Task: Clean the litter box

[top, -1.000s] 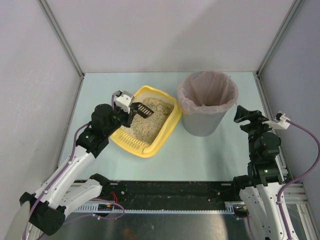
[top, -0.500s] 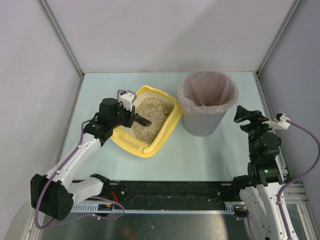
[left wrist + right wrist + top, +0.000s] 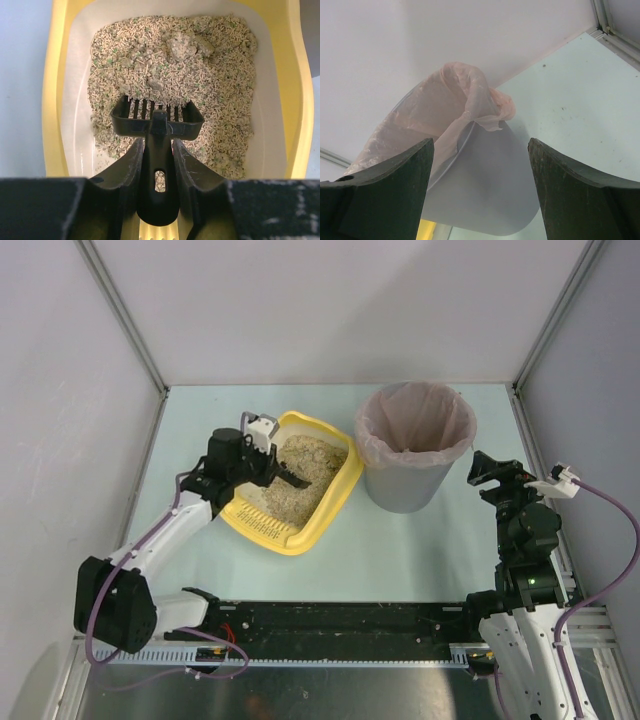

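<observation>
The yellow litter box [image 3: 340, 485] lies left of centre, filled with beige litter [image 3: 300, 480]. My left gripper [image 3: 262, 468] is shut on the handle of a black slotted scoop [image 3: 290, 478], whose blade rests in the litter. In the left wrist view the scoop [image 3: 157, 120] points into the litter [image 3: 200, 75], just short of pale clumps [image 3: 182, 47], and the box rim [image 3: 50, 100] shows at the left. My right gripper [image 3: 490, 472] is open and empty, held in the air right of the bin.
A grey round bin [image 3: 415, 445] with a pinkish liner stands right of the litter box; it fills the right wrist view [image 3: 485, 200]. Grey walls close the table on three sides. The arms' base rail runs along the near edge.
My left gripper has lowered the scoop from above the box into the litter. The right arm has not moved.
</observation>
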`<state>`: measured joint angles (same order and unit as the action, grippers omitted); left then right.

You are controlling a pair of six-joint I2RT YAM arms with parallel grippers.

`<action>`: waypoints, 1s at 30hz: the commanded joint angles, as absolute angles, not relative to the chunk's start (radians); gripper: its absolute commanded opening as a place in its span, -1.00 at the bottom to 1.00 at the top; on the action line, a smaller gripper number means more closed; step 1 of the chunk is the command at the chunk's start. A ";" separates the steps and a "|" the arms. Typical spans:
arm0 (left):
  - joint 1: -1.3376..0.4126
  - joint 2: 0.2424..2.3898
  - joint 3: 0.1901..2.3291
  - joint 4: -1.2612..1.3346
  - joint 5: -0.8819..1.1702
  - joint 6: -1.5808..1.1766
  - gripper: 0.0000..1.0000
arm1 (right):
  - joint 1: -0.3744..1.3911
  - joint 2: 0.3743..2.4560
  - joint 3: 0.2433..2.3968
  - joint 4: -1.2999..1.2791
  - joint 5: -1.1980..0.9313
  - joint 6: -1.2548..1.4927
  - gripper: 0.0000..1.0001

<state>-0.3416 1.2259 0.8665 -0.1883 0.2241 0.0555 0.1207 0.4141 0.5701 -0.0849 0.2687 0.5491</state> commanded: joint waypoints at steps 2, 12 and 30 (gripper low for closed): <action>-0.339 1.279 0.799 -0.146 0.302 0.008 -1.00 | 0.123 0.413 0.574 -0.048 0.281 0.548 0.62; -0.341 1.259 0.632 0.139 0.359 -0.123 -0.99 | 0.123 0.423 0.574 -0.035 0.262 0.568 0.62; -0.414 1.334 0.425 0.544 0.259 -0.295 -1.00 | 0.126 0.430 0.574 -0.011 0.227 0.600 0.61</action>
